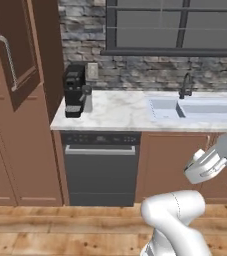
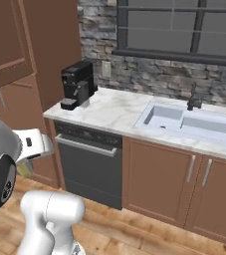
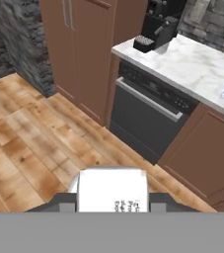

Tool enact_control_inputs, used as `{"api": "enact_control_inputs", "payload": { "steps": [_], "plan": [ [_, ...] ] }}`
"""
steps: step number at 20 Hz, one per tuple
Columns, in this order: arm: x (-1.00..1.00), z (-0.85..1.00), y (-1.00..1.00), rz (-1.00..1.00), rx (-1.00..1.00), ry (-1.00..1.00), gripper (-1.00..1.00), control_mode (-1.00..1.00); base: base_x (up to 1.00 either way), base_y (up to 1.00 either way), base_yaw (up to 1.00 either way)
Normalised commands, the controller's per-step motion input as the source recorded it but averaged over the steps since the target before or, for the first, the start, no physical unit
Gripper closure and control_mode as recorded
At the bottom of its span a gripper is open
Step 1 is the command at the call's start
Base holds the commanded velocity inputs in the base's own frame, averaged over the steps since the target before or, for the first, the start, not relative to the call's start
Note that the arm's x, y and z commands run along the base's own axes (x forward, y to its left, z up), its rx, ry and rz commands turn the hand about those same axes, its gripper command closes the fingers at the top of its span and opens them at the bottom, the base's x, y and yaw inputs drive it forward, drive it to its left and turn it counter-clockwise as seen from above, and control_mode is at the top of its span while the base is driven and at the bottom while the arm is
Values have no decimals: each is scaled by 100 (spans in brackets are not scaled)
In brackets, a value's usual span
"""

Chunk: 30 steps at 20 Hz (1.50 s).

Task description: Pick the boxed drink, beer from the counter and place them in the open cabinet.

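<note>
My gripper [image 3: 112, 203] is shut on the boxed drink [image 3: 112, 190], whose white top with small dark print sits between the two dark finger tips in the hand view. The hand hangs over the wooden floor, a short way in front of the dishwasher. From the right base view the gripper [image 2: 29, 160] is at the left, with a yellowish part of the carton [image 2: 26, 170] under it. The open cabinet [image 1: 20, 150] stands tall and reddish-brown at the left, its upper door [image 1: 12, 50] swung out; it also shows as cabinet [image 3: 84, 49]. The beer is out of view and the counter slab is in view.
A marbled worktop [image 1: 120, 112] with a sink [image 1: 195, 107] and a black tap runs along the stone wall. A black coffee machine [image 1: 75, 90] stands at its left end, next to the cabinet. Below it is a dark dishwasher [image 1: 101, 170]. Wooden floor [image 3: 29, 143] lies open ahead.
</note>
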Motion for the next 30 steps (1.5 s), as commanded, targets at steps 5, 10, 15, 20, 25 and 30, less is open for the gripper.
{"api": "enact_control_inputs", "payload": {
  "steps": [5,10,15,20,25,30],
  "plan": [
    [0,0,0,0,0,0,100,100,11,79,0],
    [0,0,0,0,0,0,100,100,0,73,0],
    [0,0,0,0,0,0,100,100,0,77,0],
    [0,0,0,0,0,0,100,100,0,76,0],
    [0,0,0,0,0,0,100,100,0,70,0],
    [0,0,0,0,0,0,100,100,0,61,-2]
  ]
}}
